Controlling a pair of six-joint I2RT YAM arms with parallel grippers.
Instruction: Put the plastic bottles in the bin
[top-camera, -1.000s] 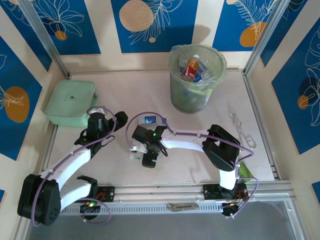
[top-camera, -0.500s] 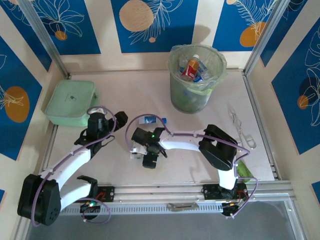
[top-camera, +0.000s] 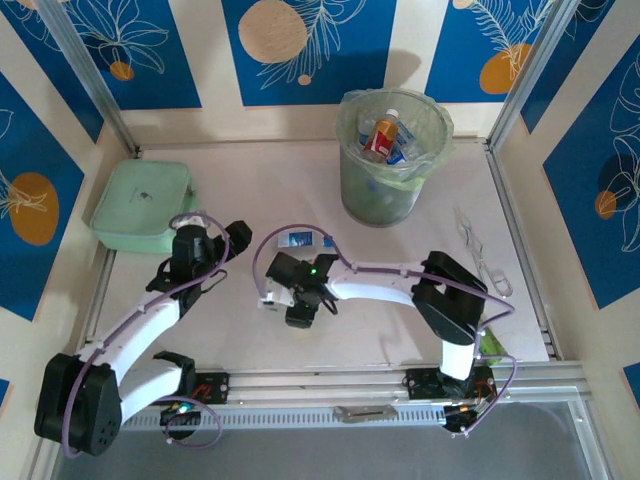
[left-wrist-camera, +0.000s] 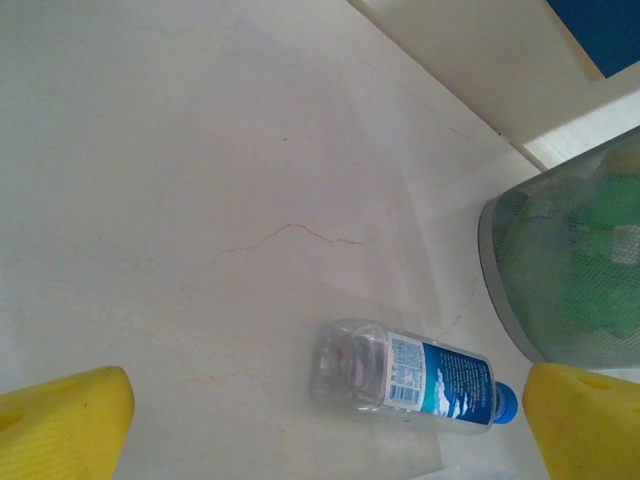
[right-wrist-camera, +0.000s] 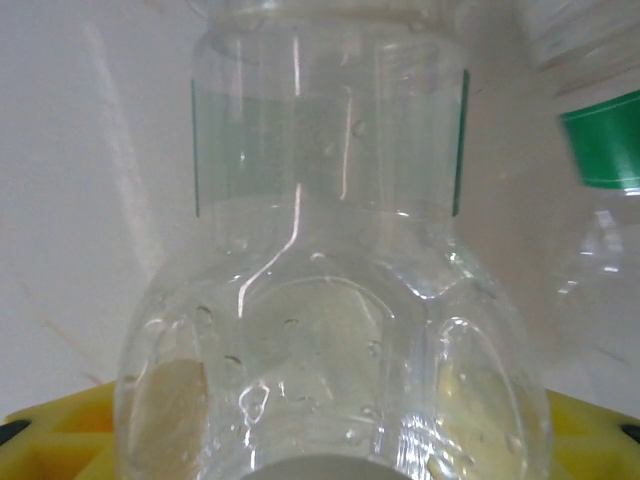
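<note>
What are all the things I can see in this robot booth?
bin: one, grey, pale green liner, far side of table.
bottles in bin: several, clear and one red-orange; count unclear.
blue-labelled bottle: one, clear, lying on table near bin.
clear bottle: one, between the fingers of right gripper.
green-labelled bottle: one, clear, beside it.
case: one, mint green, far left.
tongs: one, pale, right edge.
green item: one, table's near right corner; unclear what.
left gripper: one, yellow pads, open, over table.
right gripper: one, yellow pads, around clear bottle.
</note>
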